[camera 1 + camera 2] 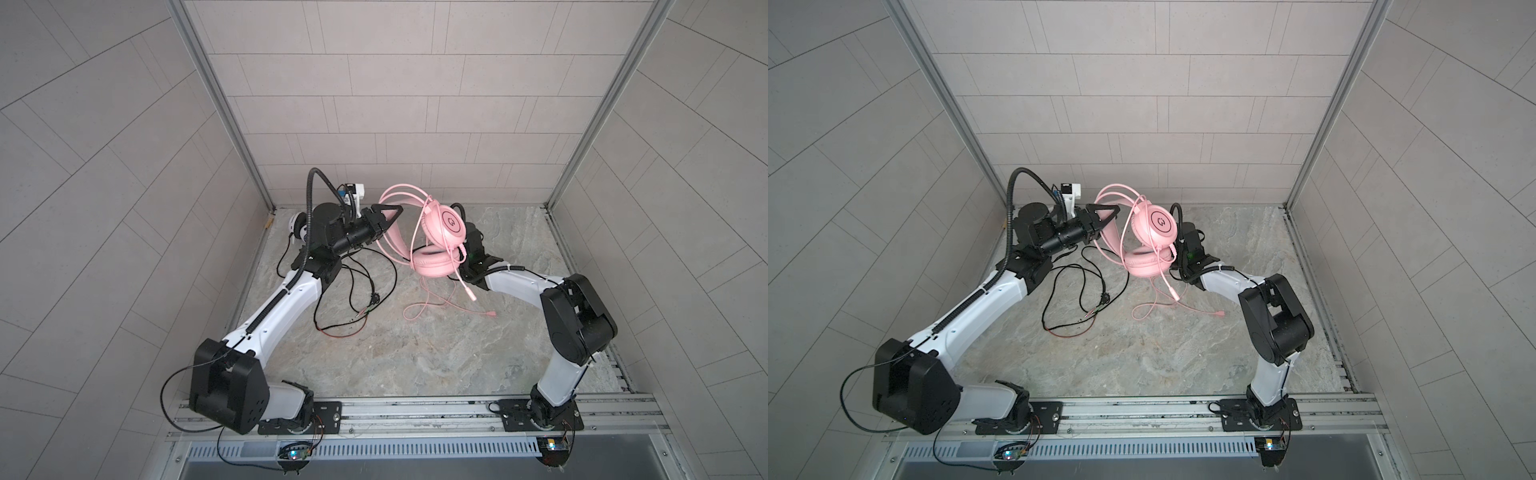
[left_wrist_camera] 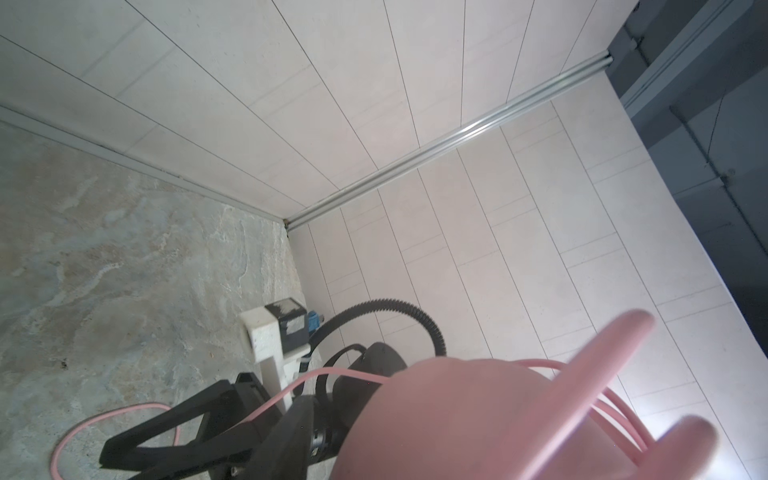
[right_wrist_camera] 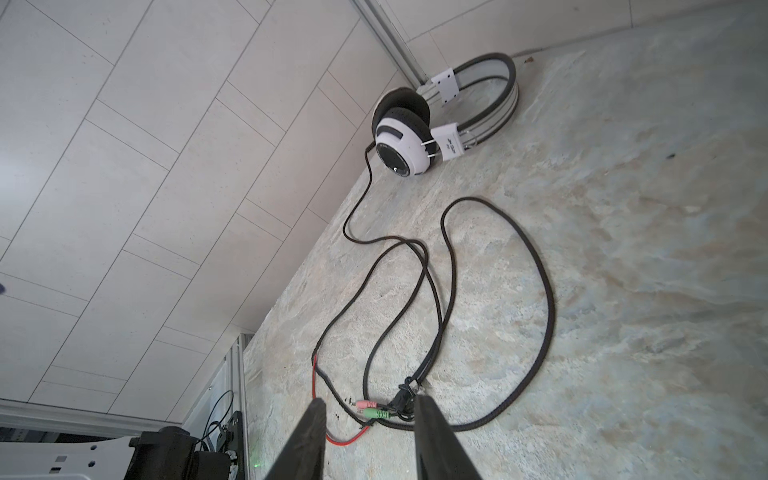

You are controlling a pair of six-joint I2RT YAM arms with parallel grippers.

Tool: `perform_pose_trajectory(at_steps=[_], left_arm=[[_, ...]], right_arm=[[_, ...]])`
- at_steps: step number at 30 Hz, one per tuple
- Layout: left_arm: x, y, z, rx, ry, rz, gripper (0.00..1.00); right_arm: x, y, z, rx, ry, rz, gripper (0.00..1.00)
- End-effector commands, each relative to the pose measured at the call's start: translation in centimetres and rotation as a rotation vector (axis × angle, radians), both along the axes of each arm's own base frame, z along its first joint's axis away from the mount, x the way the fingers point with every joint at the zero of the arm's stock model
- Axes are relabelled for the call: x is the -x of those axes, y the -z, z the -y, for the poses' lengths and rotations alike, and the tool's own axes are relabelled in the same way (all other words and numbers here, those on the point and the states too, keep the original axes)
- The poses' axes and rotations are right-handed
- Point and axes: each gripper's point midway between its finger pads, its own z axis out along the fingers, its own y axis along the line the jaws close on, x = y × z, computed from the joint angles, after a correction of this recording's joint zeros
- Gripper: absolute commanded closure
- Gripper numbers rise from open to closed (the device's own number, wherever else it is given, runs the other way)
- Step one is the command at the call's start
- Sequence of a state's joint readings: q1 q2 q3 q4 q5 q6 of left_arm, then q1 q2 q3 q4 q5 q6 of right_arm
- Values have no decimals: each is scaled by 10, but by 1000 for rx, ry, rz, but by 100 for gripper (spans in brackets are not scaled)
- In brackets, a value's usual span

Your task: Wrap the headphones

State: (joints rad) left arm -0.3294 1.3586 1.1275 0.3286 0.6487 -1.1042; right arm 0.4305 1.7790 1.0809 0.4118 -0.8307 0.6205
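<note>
At the far left back corner of the worktop (image 1: 415, 357) lies the white headset (image 3: 409, 137). The left arm hides most of it in both top views, and the right wrist view shows it close to the wall. Its black cable (image 1: 353, 286) sprawls in loose loops over the worktop toward the middle and ends in pink and green plugs (image 3: 370, 409).

Just right of those loops, the left tool (image 1: 395, 211) stands above the worktop and pinches the wide band of the pink headset (image 1: 451, 226). The headset hangs tilted from it, one cup above the other. I cannot tell whether the lower cup touches the worktop. The pink cable (image 1: 419, 309) drops from the cups and curls on the worktop in front of them.

Further right, the cups hide the right tool (image 3: 370, 398) in both top views. Its wrist view shows its fingers spread with nothing between them, pointing toward the black cable.
</note>
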Motion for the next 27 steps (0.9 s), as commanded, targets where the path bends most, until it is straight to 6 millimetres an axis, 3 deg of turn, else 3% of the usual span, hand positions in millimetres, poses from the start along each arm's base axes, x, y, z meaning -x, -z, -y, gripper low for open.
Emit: perform_pose_trajectory(at_steps=[1, 6, 13, 17, 23, 27], left_arm=[[4, -64, -25, 122, -97, 102, 100], [-4, -85, -44, 204, -198, 125, 100], [-15, -119, -70, 268, -344, 154, 100], [-25, -119, -90, 293, -468, 129, 100], [-43, -122, -120, 222, -664, 136, 100], [-64, -112, -136, 194, -764, 110, 100]], right_arm=[[-1, -3, -8, -62, -16, 14, 62], [6, 17, -24, -82, -44, -24, 62], [22, 42, -30, -117, -59, -83, 63], [38, 61, -35, -77, -95, -124, 70], [62, 74, -27, -26, -92, -156, 79], [83, 81, -22, 68, -103, -162, 87]])
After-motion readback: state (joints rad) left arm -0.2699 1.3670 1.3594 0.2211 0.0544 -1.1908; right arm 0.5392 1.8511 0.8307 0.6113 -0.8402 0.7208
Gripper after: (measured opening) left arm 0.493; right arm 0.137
